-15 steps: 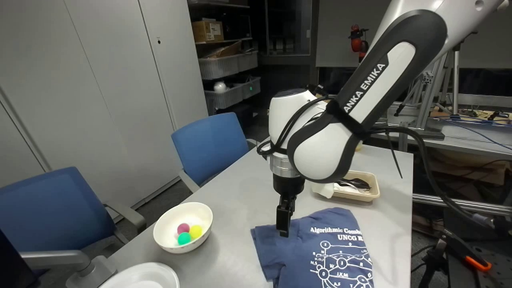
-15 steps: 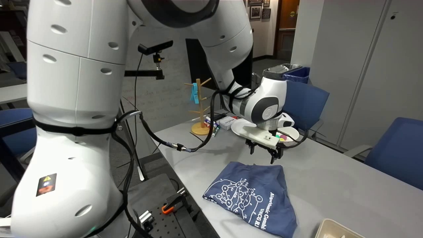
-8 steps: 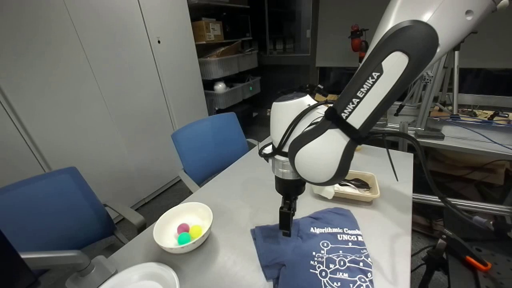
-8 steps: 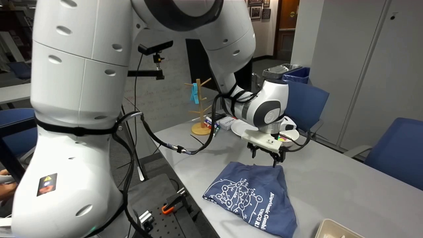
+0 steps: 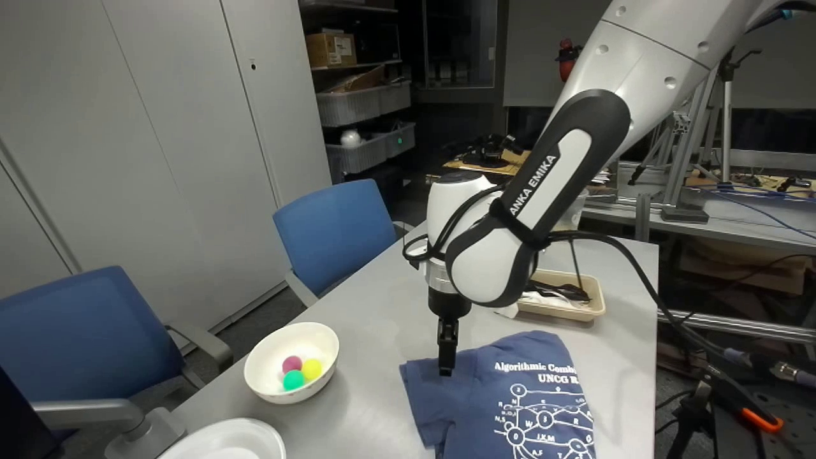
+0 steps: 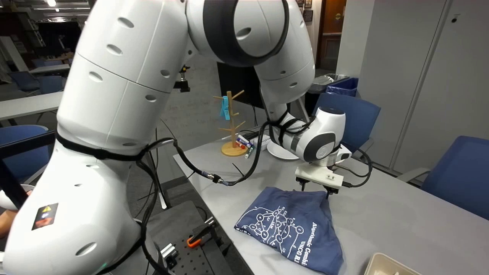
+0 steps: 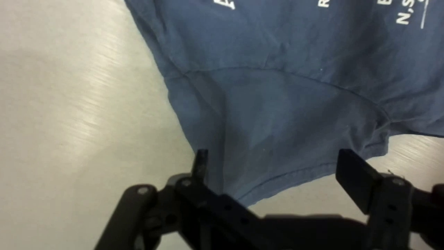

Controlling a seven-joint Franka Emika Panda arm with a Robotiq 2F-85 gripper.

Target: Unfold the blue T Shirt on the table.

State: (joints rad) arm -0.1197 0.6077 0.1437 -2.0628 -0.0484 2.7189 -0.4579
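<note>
The blue T-shirt [image 5: 510, 408] lies folded on the grey table [image 5: 376, 319], its white print facing up. It also shows in an exterior view [image 6: 286, 225]. In the wrist view a sleeve with a hemmed edge [image 7: 277, 114] spreads below my gripper [image 7: 273, 153]. The gripper is open and empty, its fingers wide apart over the sleeve's end. In both exterior views the gripper [image 5: 446, 371] [image 6: 316, 191] points down at the shirt's sleeve edge. I cannot tell whether the fingertips touch the cloth.
A white bowl [image 5: 268, 376] with colored balls and a white plate [image 5: 229, 443] stand on the table. A beige tray [image 5: 590, 299] holds dark items. A wooden stand [image 6: 232, 130] with a blue clip and several markers [image 6: 244, 141] are at the table's end. Blue chairs [image 5: 335, 236] line one side.
The arm has reached further out and lowered. The gripper has moved down and right over the sleeve edge in an exterior view. The shirt has not moved, and the gripper stays open.
</note>
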